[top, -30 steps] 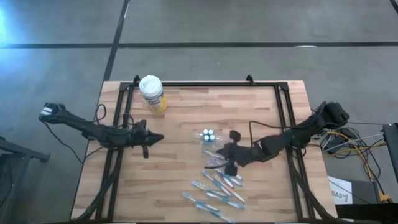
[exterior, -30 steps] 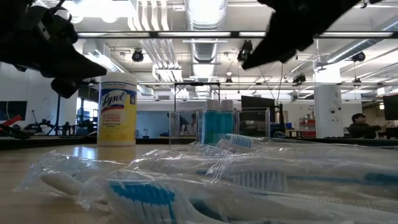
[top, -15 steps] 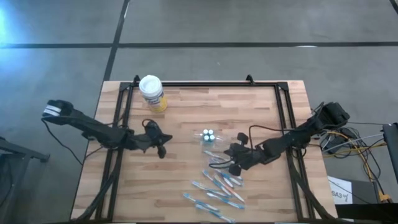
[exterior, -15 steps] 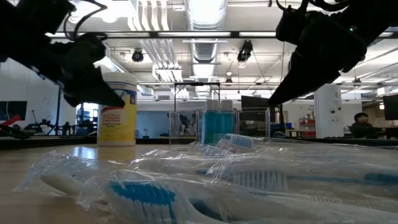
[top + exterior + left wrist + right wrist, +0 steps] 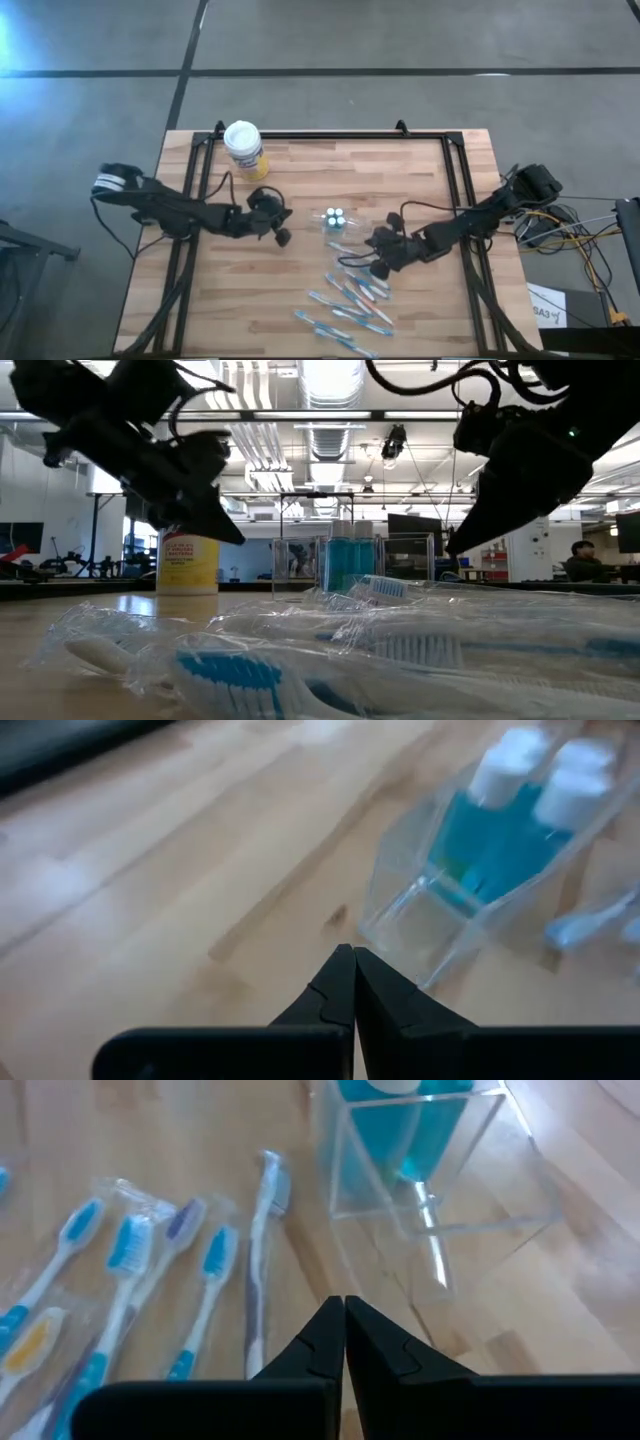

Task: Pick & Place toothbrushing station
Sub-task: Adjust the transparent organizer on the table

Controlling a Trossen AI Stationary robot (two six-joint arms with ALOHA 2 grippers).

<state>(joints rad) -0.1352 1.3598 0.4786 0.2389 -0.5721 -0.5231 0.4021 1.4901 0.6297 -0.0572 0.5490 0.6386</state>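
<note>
Several blue-and-white toothbrushes [image 5: 350, 300] in clear wrappers lie flat on the wooden table at the near right; they also show in the low view [image 5: 400, 650] and the right wrist view [image 5: 130, 1280]. A small clear plastic container [image 5: 336, 217] holding blue tubes with white round tops stands at mid-table; it shows in the left wrist view [image 5: 490, 840] and the right wrist view [image 5: 420, 1150]. My left gripper [image 5: 283, 237] is shut and empty, just left of the container. My right gripper [image 5: 376, 266] is shut and empty, above the table between the container and the toothbrushes.
A yellow canister with a white lid [image 5: 245, 150] stands at the far left of the table, also in the low view [image 5: 188, 560]. Black frame rails [image 5: 455, 190] run along the table's left, right and far sides. Bare wood lies at the near left.
My left gripper has gone toward the table's right edge, nearing the clear container, and has stayed shut. My right gripper has come down a little over the toothbrushes. The toothbrushes and container have not moved.
</note>
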